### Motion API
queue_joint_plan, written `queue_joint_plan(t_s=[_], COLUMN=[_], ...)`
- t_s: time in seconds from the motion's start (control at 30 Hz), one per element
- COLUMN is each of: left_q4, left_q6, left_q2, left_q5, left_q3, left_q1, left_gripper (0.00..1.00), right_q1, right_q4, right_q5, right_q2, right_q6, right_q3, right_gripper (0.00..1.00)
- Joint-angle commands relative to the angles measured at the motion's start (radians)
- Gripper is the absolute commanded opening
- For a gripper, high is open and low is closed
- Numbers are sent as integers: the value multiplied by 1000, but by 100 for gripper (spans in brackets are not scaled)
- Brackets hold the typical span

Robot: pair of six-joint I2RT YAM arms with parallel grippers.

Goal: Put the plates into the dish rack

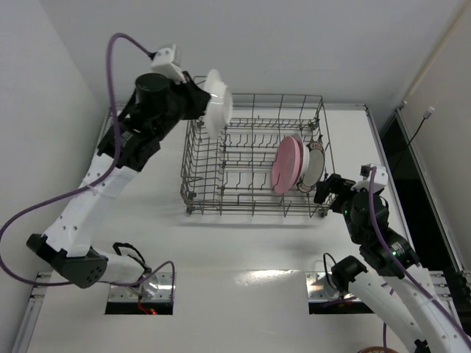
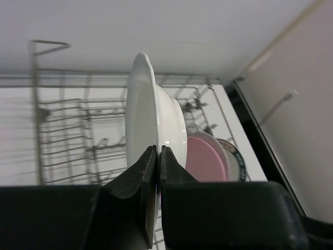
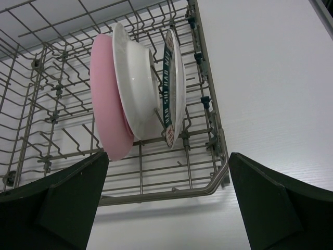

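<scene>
My left gripper point(image 1: 200, 99) point(image 2: 157, 151) is shut on the rim of a plain white plate point(image 1: 218, 103) point(image 2: 151, 114). It holds the plate on edge, raised above the far left corner of the grey wire dish rack point(image 1: 254, 213) point(image 2: 62, 130). Three plates stand upright at the rack's right end: a pink plate point(image 1: 284, 165) point(image 3: 106, 104), a white plate point(image 3: 136, 88) and a teal-rimmed patterned plate point(image 1: 316, 165) point(image 3: 169, 88). My right gripper point(image 1: 329, 193) point(image 3: 167, 172) is open and empty, just outside the rack's near right corner point(image 3: 218, 177).
A white wall point(image 1: 44, 110) rises close on the left of the left arm. A dark gap point(image 1: 397, 147) runs along the table's right edge. Two cut-outs point(image 1: 140, 298) lie at the near edge by the arm bases. A purple cable point(image 1: 110, 66) loops above the left arm.
</scene>
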Motion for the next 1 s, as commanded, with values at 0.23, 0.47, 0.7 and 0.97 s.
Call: queue_joint_plan(t_s=[0.23, 0.47, 0.7, 0.97], left_q4=[245, 245, 343, 380], left_q6=[-48, -95, -205, -259], left_q2=[242, 339, 359, 391], left_q5=[-28, -100, -169, -181], left_q3=[52, 33, -93, -66], left_q1=[-302, -335, -335, -357], left_gripper=[0, 0, 0, 0], right_q1=[-6, -6, -6, -6], right_q4=[43, 43, 43, 43], right_q5=[1, 23, 23, 13], right_q2=[26, 26, 36, 45], right_q6=[17, 17, 8, 8], right_q3=[8, -1, -1, -1], right_gripper=[100, 100, 100, 100])
